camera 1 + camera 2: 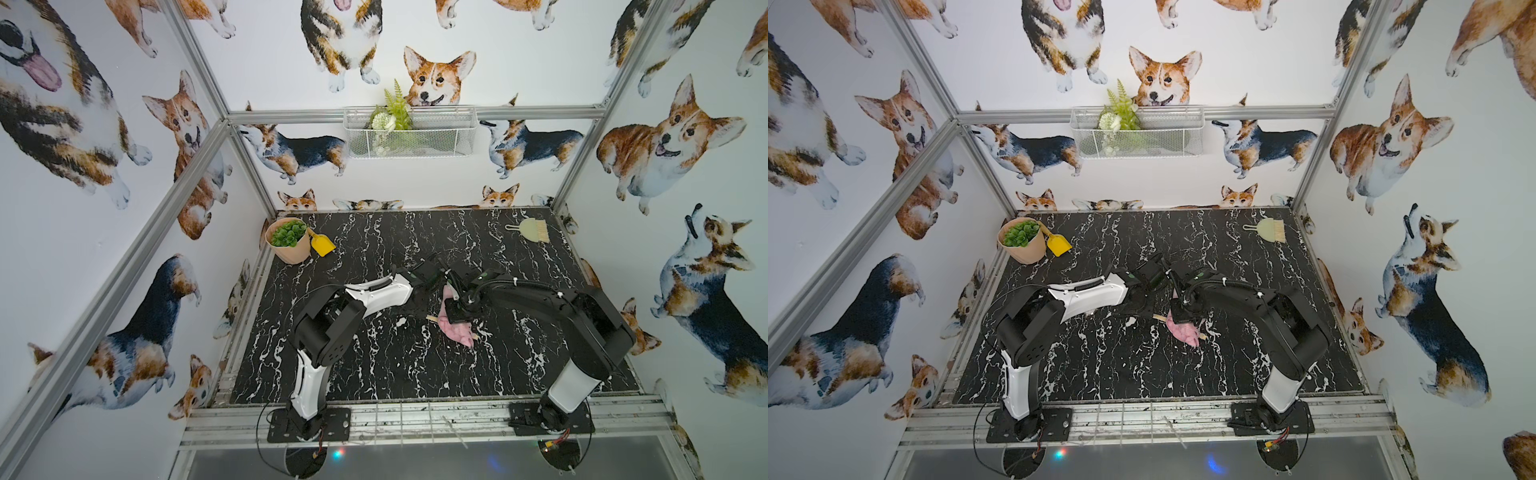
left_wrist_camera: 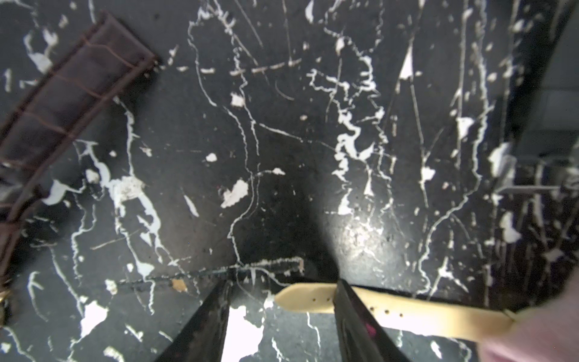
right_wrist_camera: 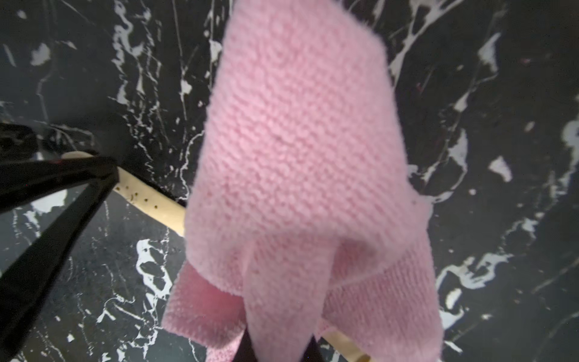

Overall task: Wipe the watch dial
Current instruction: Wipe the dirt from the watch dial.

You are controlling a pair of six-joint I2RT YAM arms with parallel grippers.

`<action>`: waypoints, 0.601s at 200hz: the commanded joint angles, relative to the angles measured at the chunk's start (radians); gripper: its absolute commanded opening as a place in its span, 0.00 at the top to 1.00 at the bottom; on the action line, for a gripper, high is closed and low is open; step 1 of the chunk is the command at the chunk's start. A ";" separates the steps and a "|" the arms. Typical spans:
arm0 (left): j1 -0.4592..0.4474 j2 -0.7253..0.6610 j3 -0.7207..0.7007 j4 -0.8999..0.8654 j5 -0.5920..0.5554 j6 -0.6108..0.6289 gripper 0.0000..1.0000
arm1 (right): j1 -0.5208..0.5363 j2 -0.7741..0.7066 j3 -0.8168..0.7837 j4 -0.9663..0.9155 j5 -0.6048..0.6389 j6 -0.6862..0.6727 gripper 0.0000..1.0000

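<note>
The right hand (image 3: 279, 348) pinches a fuzzy pink cloth (image 3: 297, 141) draped over a hole-punched cream strap (image 2: 423, 313); the left hand (image 2: 283, 282) gapes, glossy black fingers (image 2: 206, 319) apart.

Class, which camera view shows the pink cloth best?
The right wrist view: the cloth fills the frame, its weave clear. Both top views show it small, partly under the right arm. The left wrist view catches only a blurred pink corner.

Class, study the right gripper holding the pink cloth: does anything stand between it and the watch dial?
Nothing but its own pink cloth, which the right gripper holds draped over the cream strap where the dial should be; the dial is hidden. The left gripper stands open at the strap's end, off to the side.
</note>
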 commanded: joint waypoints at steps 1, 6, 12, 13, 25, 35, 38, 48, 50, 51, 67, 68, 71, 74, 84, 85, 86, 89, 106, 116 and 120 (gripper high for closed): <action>-0.001 0.150 -0.060 -0.147 -0.022 0.010 0.44 | 0.009 0.026 -0.013 0.010 0.011 -0.010 0.91; -0.002 0.150 -0.059 -0.149 -0.023 0.010 0.44 | 0.012 0.032 -0.020 0.007 0.021 -0.008 0.91; -0.001 0.150 -0.058 -0.150 -0.023 0.011 0.44 | 0.012 0.038 -0.027 0.003 0.030 -0.004 0.91; 0.000 0.151 -0.058 -0.150 -0.023 0.011 0.44 | 0.012 0.040 -0.028 0.002 0.032 -0.005 0.91; -0.001 0.153 -0.055 -0.152 -0.023 0.010 0.44 | 0.012 0.055 -0.041 -0.006 0.048 0.005 0.91; -0.001 0.154 -0.053 -0.154 -0.023 0.012 0.44 | 0.012 0.064 -0.051 -0.010 0.061 0.010 0.91; 0.000 0.155 -0.054 -0.154 -0.023 0.012 0.44 | 0.012 0.066 -0.052 -0.011 0.062 0.011 0.91; 0.000 0.155 -0.056 -0.154 -0.023 0.012 0.44 | 0.012 0.076 -0.055 -0.015 0.074 0.017 0.91; -0.001 0.154 -0.058 -0.154 -0.024 0.011 0.44 | 0.012 0.078 -0.056 -0.016 0.076 0.018 0.91; -0.001 0.153 -0.058 -0.154 -0.024 0.012 0.44 | 0.012 0.079 -0.056 -0.017 0.076 0.018 0.91; 0.000 0.153 -0.062 -0.152 -0.025 0.012 0.44 | 0.006 0.097 -0.047 -0.028 0.090 0.030 0.92; 0.001 0.153 -0.062 -0.152 -0.025 0.011 0.44 | 0.005 0.099 -0.045 -0.028 0.090 0.031 0.92; -0.001 0.154 -0.063 -0.152 -0.025 0.011 0.44 | 0.004 0.104 -0.043 -0.030 0.090 0.035 0.92; -0.001 0.154 -0.064 -0.152 -0.025 0.011 0.44 | -0.001 0.107 -0.041 -0.033 0.088 0.038 0.92; 0.001 0.157 -0.067 -0.152 -0.025 0.011 0.44 | -0.012 0.125 -0.032 -0.042 0.089 0.051 0.93; 0.001 0.158 -0.067 -0.151 -0.025 0.011 0.44 | -0.013 0.127 -0.032 -0.044 0.089 0.053 0.93; 0.000 0.158 -0.066 -0.151 -0.025 0.010 0.44 | -0.014 0.128 -0.032 -0.045 0.091 0.053 0.93; 0.001 0.159 -0.066 -0.151 -0.025 0.011 0.44 | -0.017 0.134 -0.029 -0.050 0.095 0.056 0.93; 0.001 0.166 -0.067 -0.152 -0.026 0.012 0.44 | -0.028 0.158 -0.017 -0.077 0.115 0.063 0.94; 0.002 0.167 -0.066 -0.155 -0.028 0.012 0.45 | -0.031 0.168 -0.010 -0.095 0.130 0.060 0.94; 0.003 0.166 -0.067 -0.155 -0.029 0.012 0.45 | -0.032 0.169 -0.008 -0.102 0.134 0.058 0.95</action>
